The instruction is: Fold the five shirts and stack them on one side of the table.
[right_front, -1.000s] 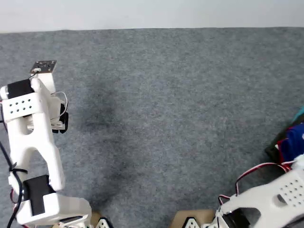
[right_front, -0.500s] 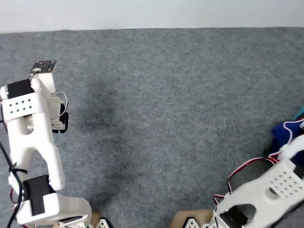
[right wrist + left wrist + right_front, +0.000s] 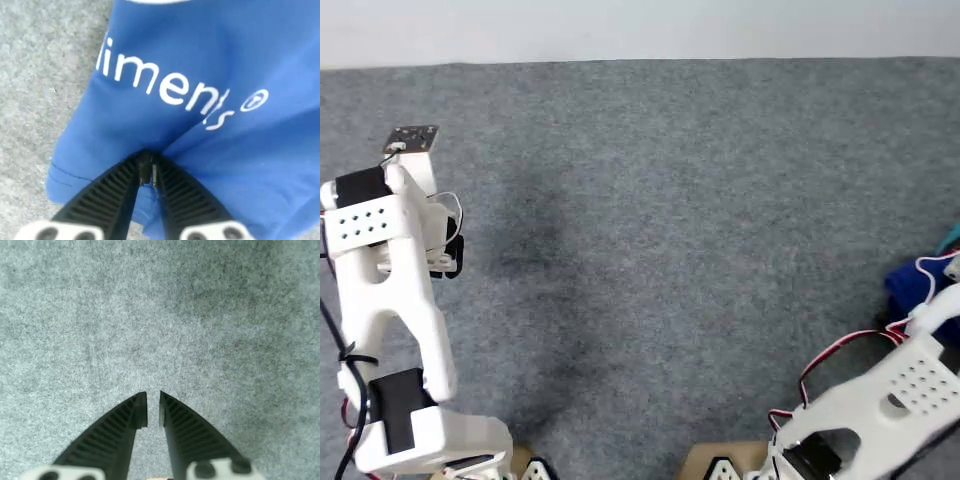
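Over on the far right edge of the table, in the high view, I see the blue shirt (image 3: 910, 285) bunched up just beyond my right arm (image 3: 880, 410), with a sliver of teal cloth (image 3: 952, 240) beside it at the frame edge. From the right wrist camera, the right gripper (image 3: 148, 167) is clamped on a pinched fold of that blue shirt (image 3: 225, 150). Its two black ribbed fingers (image 3: 105, 197) meet at the tips with fabric puckered between them. White lettering (image 3: 165, 85) runs across the cloth above the pinch, and a stitched hem shows near the grey mat (image 3: 30, 75).

On the opposite side, my left arm (image 3: 390, 290) stands over the grey table cover (image 3: 670, 200), well apart from the shirt. Its wrist camera shows the left gripper (image 3: 152, 397) poised above bare grey felt (image 3: 160, 305), its fingers (image 3: 115, 427) drawn almost together with only a thin slit between the tips and nothing held. Red and white wires (image 3: 850, 350) loop off the right arm's upper link.
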